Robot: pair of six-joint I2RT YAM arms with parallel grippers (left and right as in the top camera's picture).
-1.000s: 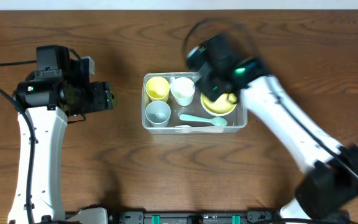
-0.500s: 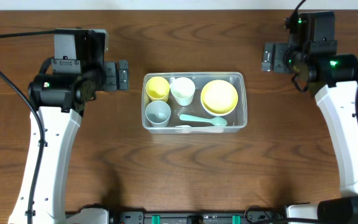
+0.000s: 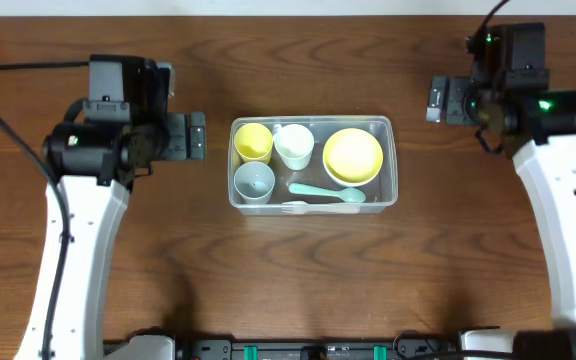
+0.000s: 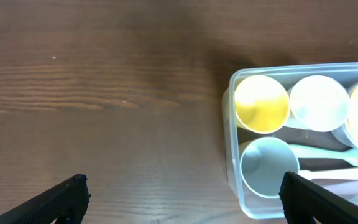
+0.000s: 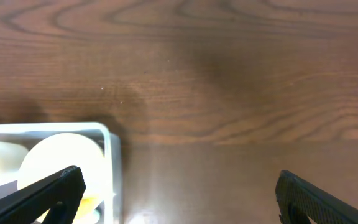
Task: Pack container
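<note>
The clear plastic container [image 3: 392, 160] sits at the table's middle. It holds a yellow cup [image 3: 253, 141], a white cup [image 3: 294, 145], a pale blue cup [image 3: 254, 182], a yellow bowl [image 3: 353, 155] and a mint spoon [image 3: 328, 192] beside a white fork [image 3: 296, 203]. My left gripper [image 3: 197, 136] is open and empty, left of the container [image 4: 230, 149]. My right gripper [image 3: 435, 99] is open and empty, up and right of the container [image 5: 112, 149].
The brown wooden table [image 3: 288, 280] surrounds the container. Black cables run from both arms at the far edge.
My right arm left the yellow bowl in the container and swung out to the far right. My left gripper rose a little and is still moving.
</note>
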